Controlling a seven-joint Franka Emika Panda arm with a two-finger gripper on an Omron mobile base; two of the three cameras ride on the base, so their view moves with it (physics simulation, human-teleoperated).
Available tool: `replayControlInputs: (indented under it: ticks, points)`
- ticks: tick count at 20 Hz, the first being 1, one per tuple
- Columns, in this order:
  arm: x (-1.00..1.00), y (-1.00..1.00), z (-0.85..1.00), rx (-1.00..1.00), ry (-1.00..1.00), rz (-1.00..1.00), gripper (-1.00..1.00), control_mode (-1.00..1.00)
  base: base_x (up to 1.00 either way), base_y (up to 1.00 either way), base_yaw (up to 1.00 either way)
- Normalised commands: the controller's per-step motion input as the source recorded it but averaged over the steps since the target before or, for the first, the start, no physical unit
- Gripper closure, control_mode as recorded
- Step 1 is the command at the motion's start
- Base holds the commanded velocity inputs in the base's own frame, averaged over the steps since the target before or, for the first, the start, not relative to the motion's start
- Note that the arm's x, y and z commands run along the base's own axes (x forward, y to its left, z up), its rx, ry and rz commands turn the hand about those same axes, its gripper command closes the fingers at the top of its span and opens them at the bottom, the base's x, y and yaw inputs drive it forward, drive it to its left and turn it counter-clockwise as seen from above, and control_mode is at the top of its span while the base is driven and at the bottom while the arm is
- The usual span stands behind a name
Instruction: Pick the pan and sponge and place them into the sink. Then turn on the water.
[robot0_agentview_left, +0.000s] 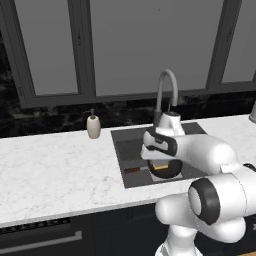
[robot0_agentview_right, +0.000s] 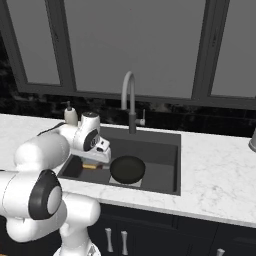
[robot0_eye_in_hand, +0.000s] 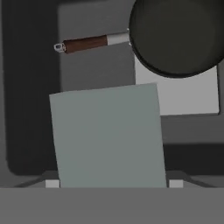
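Hanging low over the sink (robot0_agentview_right: 167, 150), the jaws stand wide with the sponge (robot0_eye_in_hand: 107, 135) between them, its two side edges meeting the finger tips at the bottom of the hand view. It looks gripped rather than let go, though the contact itself is hard to make out. From the right base view a sliver of the sponge's yellow layer shows just under the hand, at centre left of the frame, above the basin floor.

Just beyond it the pan (robot0_agentview_right: 127, 169) already lies flat in the basin, partly over the lighter square patch. Its handle points toward the upper left of the hand view.

So the pan step looks done and the sponge step is in hand. The next move, as I judge it, calls for releasing the sponge beside the pan, then lifting clear toward the faucet (robot0_agentview_right: 129, 95) at the back rim, where no water runs yet.

Farther back on the bench (robot0_agentview_left: 50, 170) stands the soap bottle (robot0_agentview_left: 93, 126), left of the sink.

Count: one pan, one sponge, one sink, one faucet, one soap bottle
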Motion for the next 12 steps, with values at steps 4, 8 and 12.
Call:
replayControlInputs:
  ticks: [4, 8, 12]
  points:
    - [0.61, -0.17, 0.0, 0.0, 0.0, -0.01, 1.0, -1.0, 0.0, 0.0, 0.0]
    - [0.52, -0.2, -0.09, 0.0, 0.0, 0.0, 1.0, -1.0, 0.0, 0.0, 0.0]
    - [0.44, -0.3, -0.18, 0.0, 0.0, 0.0, 1.0, -1.0, 0.0, 0.0, 0.0]
